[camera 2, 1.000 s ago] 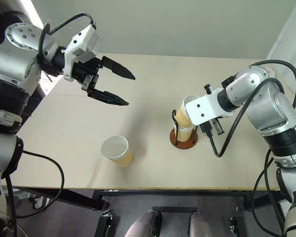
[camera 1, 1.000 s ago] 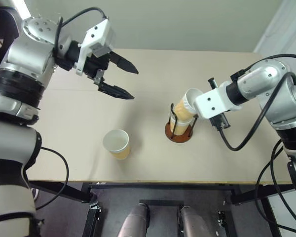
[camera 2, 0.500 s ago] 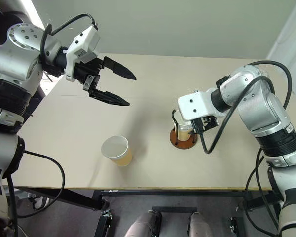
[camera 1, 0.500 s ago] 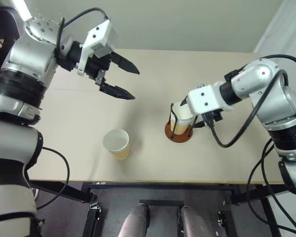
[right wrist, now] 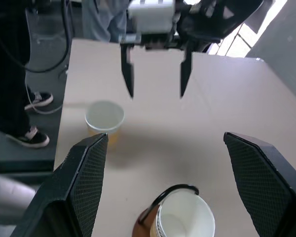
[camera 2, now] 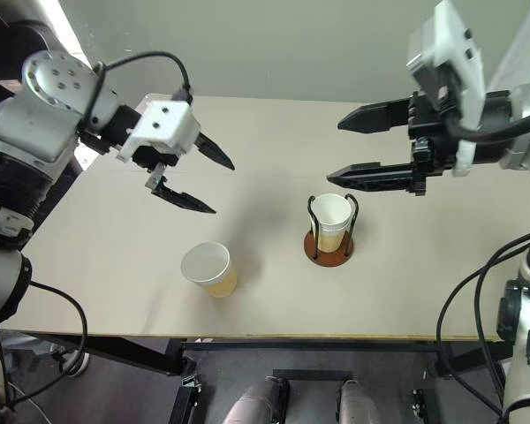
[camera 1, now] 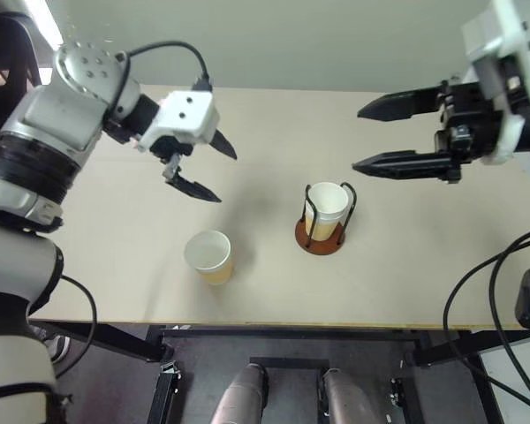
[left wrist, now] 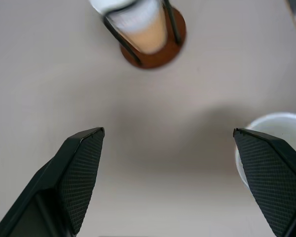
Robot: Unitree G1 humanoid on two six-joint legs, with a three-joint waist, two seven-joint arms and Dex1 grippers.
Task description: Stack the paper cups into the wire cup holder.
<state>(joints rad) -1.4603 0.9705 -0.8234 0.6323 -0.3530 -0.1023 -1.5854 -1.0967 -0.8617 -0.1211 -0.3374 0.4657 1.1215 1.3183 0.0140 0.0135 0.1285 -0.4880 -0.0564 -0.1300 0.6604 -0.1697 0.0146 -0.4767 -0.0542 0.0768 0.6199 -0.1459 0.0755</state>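
The left gripper (camera 1: 205,168) hangs over the desk (camera 1: 406,265) with jaws spread and nothing between them; a lone paper cup (camera 1: 209,256) stands upright below and just beside them. The right gripper (camera 1: 375,137), jaws also spread and bare, is raised above the wire cup holder (camera 1: 321,237), where stacked paper cups (camera 1: 328,205) sit upright.

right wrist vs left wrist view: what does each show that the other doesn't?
Right wrist alone: the left end effector, open above the table, and a person's shoes beside it. Left wrist alone: nothing extra among the things here. Both: the wire cup holder with stacked cups inside, and the loose cup standing apart on the table.
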